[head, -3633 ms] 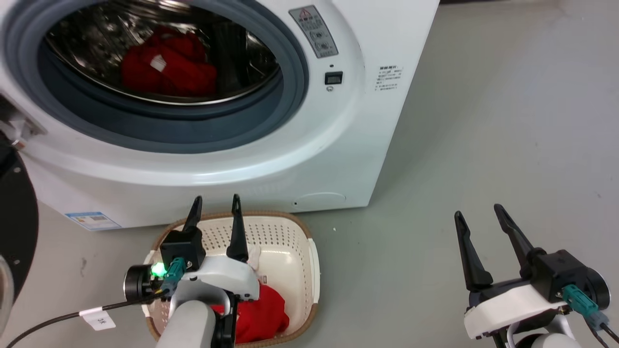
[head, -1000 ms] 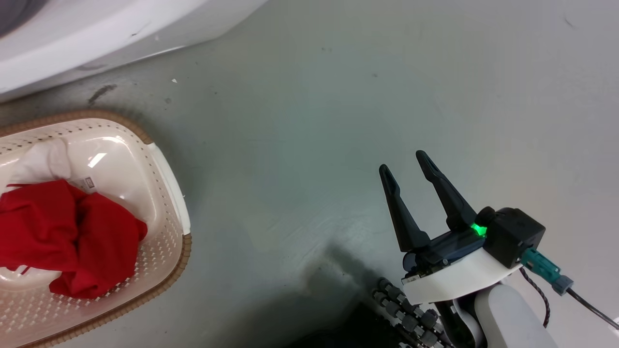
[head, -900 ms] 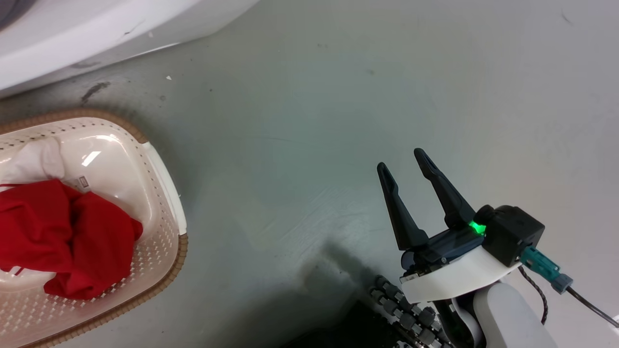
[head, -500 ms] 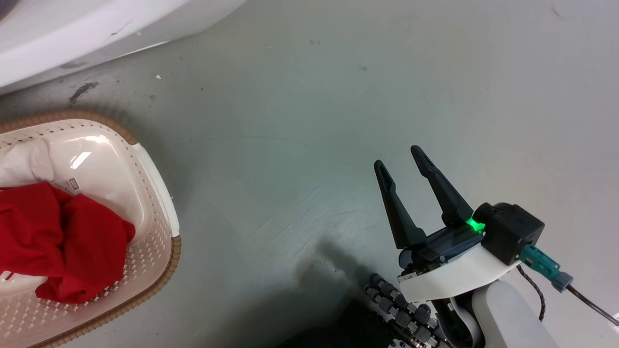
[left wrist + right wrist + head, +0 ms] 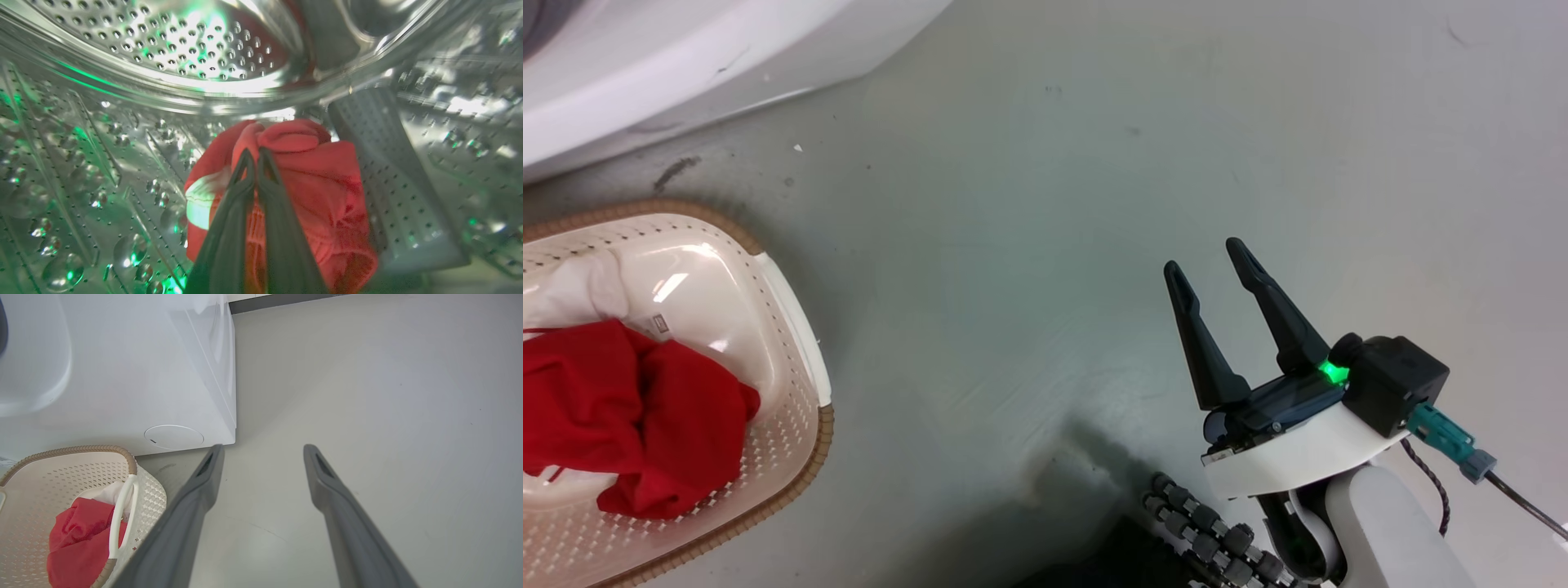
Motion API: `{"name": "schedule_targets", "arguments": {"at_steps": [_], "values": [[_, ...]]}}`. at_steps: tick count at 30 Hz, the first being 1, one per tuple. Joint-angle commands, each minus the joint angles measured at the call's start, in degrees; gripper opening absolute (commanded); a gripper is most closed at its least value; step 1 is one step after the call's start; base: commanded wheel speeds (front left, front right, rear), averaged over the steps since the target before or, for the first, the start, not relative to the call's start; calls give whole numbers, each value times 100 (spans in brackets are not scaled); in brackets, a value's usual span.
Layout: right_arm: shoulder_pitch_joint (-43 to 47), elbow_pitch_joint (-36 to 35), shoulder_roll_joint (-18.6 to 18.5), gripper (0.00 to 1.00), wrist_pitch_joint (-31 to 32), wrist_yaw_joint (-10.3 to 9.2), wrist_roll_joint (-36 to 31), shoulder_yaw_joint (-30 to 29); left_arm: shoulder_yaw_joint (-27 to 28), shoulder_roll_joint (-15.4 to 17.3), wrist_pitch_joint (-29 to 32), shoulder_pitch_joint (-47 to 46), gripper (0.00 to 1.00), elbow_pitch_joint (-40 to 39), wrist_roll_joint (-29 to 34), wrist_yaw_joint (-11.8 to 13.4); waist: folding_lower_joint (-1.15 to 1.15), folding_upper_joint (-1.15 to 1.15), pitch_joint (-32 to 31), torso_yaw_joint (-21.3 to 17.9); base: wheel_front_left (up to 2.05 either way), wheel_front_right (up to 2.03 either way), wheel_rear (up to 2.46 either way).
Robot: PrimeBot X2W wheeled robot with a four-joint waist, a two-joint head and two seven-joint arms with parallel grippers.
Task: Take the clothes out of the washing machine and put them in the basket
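Underfoot, scuffed grey floor (image 5: 1054, 204), white washing machine (image 5: 122, 384), cream basket (image 5: 776, 441)

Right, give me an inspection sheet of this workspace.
Surface: smooth grey floor, dark scuff near the machine.
Job's things: one bright red fabric garment in the perforated steel drum of the white washing machine; another red garment in the cream perforated plastic basket.
Clutter: one small white speck.
Grippers: left gripper shut on the drum garment; right gripper open, empty, over bare floor.
Cables: dark cable with teal plug at the right wrist.
Surroundings: dark strip at the floor's far edge.
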Motion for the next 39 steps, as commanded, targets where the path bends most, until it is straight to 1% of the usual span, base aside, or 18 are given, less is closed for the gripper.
{"name": "schedule_targets", "arguments": {"at_steps": [1,2,3,6,8,11,15,16,17,20,24,29,33,37,39], "values": [[-44,28,14,100,-19,-4,-30,-40,82,-98,-297,111,0,48,-103,116,0,0,-112,33,0,0,0],[-29,46,14,100,-18,-5,-56,-76,99,-164,-502,192,0,111,-152,161,0,0,-185,56,0,0,0],[-29,46,14,100,-18,-5,-56,-76,99,-164,-502,192,0,111,-152,161,0,0,-185,56,0,0,0],[8,84,13,100,-18,-5,-112,-181,231,-384,-1156,385,0,393,-375,320,0,0,-421,113,0,0,0],[40,114,13,100,-18,-5,-163,-263,301,-545,-1577,543,0,640,-529,370,0,0,-608,150,0,0,0],[123,157,12,100,-18,-4,-225,-365,399,-739,-2116,686,0,1064,-767,331,0,0,-887,207,0,0,0],[250,301,11,100,-17,-4,-332,-480,500,-1059,-2835,931,0,1704,-1070,218,0,0,-1324,286,0,0,0],[320,367,10,100,-16,-5,-377,-522,544,-1187,-3156,1079,0,1968,-1189,175,0,0,-1549,327,0,0,0],[320,367,10,100,-16,-5,-377,-522,544,-1187,-3156,1079,0,1968,-1189,175,0,0,-1549,327,0,0,0],[431,452,11,100,-5,-4,-448,-592,609,-1430,-3662,1356,0,2256,-1374,148,0,0,-1875,385,0,0,0],[593,487,10,100,74,-4,-549,-682,694,-1676,-4043,1725,0,2471,-1537,91,0,0,-2274,462,0,0,0],[787,418,11,100,237,-4,-663,-854,829,-1988,-4179,2215,0,2311,-1717,19,0,0,-2701,619,0,0,0],[943,308,10,100,343,-4,-745,-947,980,-2281,-4186,2830,0,1565,-1653,139,0,0,-2995,757,0,0,0],[1074,202,10,100,455,-4,-828,-1008,1131,-2478,-4188,3401,0,919,-1591,87,0,0,-3274,896,0,0,0],[1153,154,9,100,524,-5,-850,-1038,1156,-2646,-4187,3732,0,636,-1525,110,0,0,-3415,966,0,0,0]]}}
